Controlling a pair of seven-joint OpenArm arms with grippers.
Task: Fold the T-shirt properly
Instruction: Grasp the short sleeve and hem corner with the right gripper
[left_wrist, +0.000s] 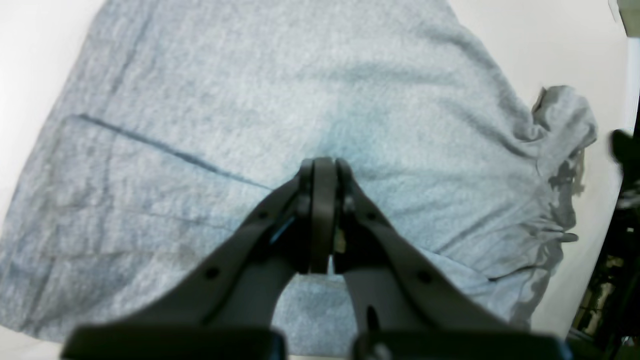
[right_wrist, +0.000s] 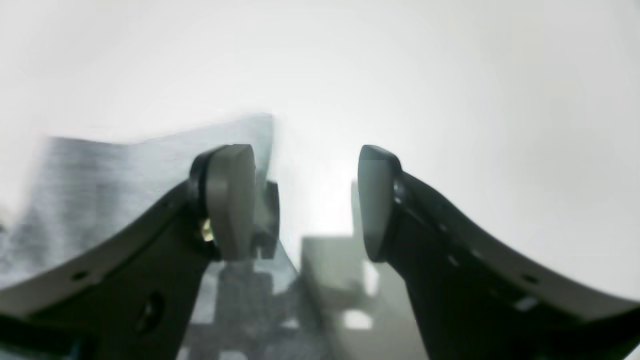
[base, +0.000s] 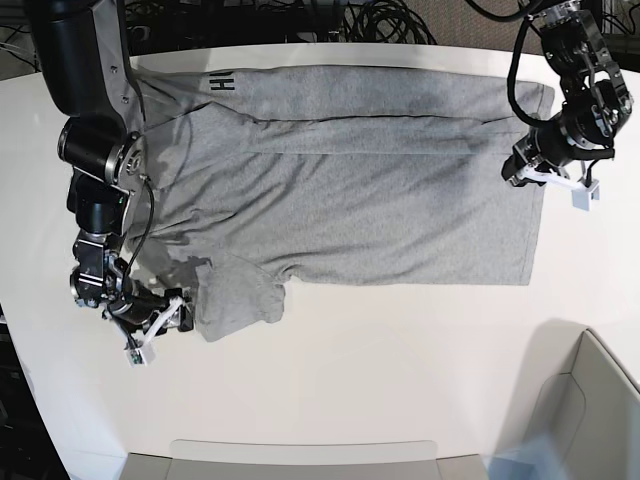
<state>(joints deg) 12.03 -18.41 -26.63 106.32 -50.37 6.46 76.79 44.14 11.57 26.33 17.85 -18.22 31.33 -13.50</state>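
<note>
T-shirt (base: 360, 190): grey, spread flat, sleeve rumpled | left jaws closed, empty | right jaws wide, empty

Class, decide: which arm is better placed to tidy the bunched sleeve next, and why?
The right arm, probably. Its right gripper is open beside the crumpled sleeve of the T-shirt; the shut left gripper sits at the opposite edge.

The T-shirt (base: 360, 190) is soft heather-grey knit cloth, matt and faintly fuzzy, creased near its sleeve. Beneath it the table (base: 380, 360) looks smooth, off-white and slightly glossy. The left gripper (left_wrist: 322, 167) is matt dark plastic; the right gripper (right_wrist: 305, 200) has smooth grey pads (right_wrist: 232, 200), possibly rubber, though blurred.
</note>
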